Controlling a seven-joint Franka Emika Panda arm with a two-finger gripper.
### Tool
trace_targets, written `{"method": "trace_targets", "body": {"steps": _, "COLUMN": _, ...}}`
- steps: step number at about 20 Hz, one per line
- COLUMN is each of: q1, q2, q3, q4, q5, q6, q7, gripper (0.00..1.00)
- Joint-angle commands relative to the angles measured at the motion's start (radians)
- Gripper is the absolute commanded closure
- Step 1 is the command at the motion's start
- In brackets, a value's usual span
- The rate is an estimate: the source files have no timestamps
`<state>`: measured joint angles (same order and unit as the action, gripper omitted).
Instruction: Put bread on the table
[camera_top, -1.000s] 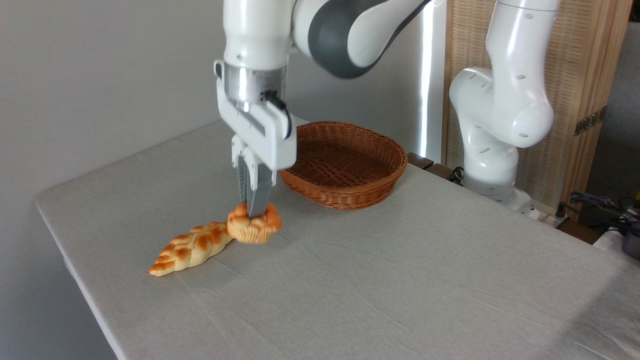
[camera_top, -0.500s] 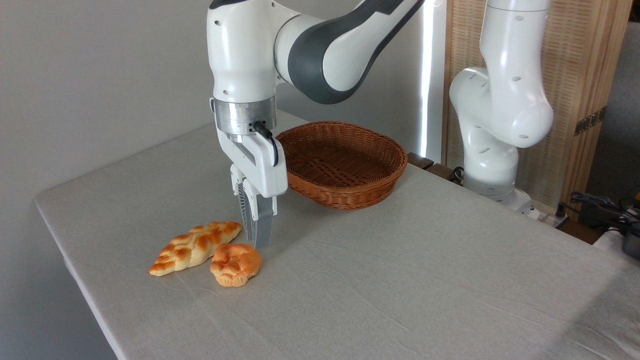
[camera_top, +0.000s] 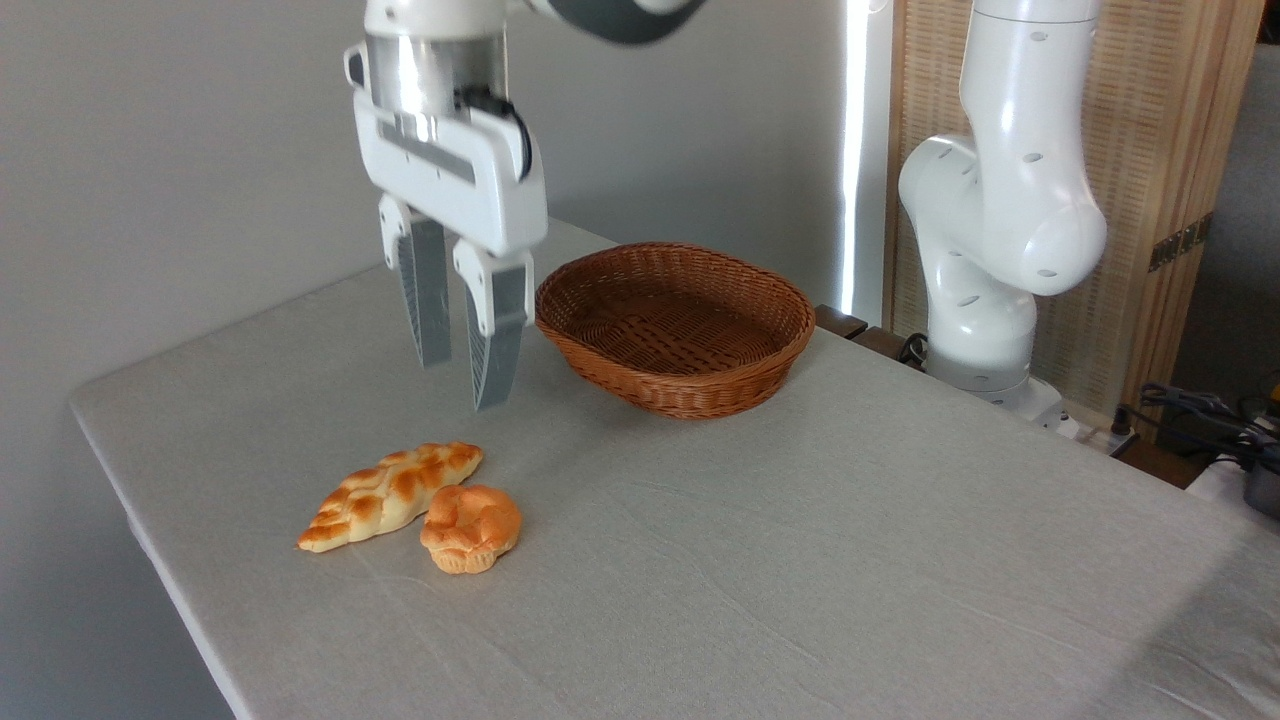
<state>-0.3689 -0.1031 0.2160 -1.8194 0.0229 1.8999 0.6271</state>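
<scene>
Hovering spread and empty, the gripper (camera_top: 465, 385) stands above the bread (camera_top: 470, 528); you find it lying free on the table (camera_top: 800, 560), below, slightly nearer you.

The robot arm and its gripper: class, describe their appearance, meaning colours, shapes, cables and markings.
The arm has glossy white, rounded casings with small dark holes. A metallic silver ring sits above the boxy white gripper body, which bears a grey strip. A short black cable loops at the ring. Two long grey fingers taper downward from white mounts. No lettering is readable.
</scene>
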Motion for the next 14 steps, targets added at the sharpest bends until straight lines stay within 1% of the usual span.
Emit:
{"method": "trace_targets", "body": {"steps": 1, "q1": -0.007, "q2": 0.048, "q3": 0.013, "q4": 0.124, "q5": -0.024, "q6": -0.136, "q7": -0.052, "gripper": 0.00}}
{"method": "trace_targets", "body": {"steps": 3, "q1": -0.001, "q2": 0.071, "q3": 0.019, "q4": 0.156, "q5": -0.029, "q6": -0.172, "q7": -0.099, "gripper": 0.00}}
{"method": "trace_targets", "body": {"steps": 4, "q1": -0.001, "q2": 0.097, "q3": 0.035, "q4": 0.192, "q5": -0.040, "q6": -0.192, "q7": -0.128, "gripper": 0.00}}
{"method": "trace_targets", "body": {"steps": 6, "q1": 0.005, "q2": 0.161, "q3": 0.042, "q4": 0.270, "q5": -0.058, "q6": -0.225, "q7": -0.132, "gripper": 0.00}}
{"method": "trace_targets", "body": {"steps": 7, "q1": 0.008, "q2": 0.177, "q3": 0.045, "q4": 0.279, "q5": -0.058, "q6": -0.229, "q7": -0.124, "gripper": 0.00}}
{"method": "trace_targets", "body": {"steps": 10, "q1": 0.018, "q2": 0.172, "q3": 0.052, "q4": 0.273, "q5": -0.064, "q6": -0.232, "q7": -0.078, "gripper": 0.00}}
{"method": "trace_targets", "body": {"steps": 14, "q1": 0.016, "q2": 0.171, "q3": 0.052, "q4": 0.269, "q5": -0.063, "q6": -0.248, "q7": -0.075, "gripper": 0.00}}
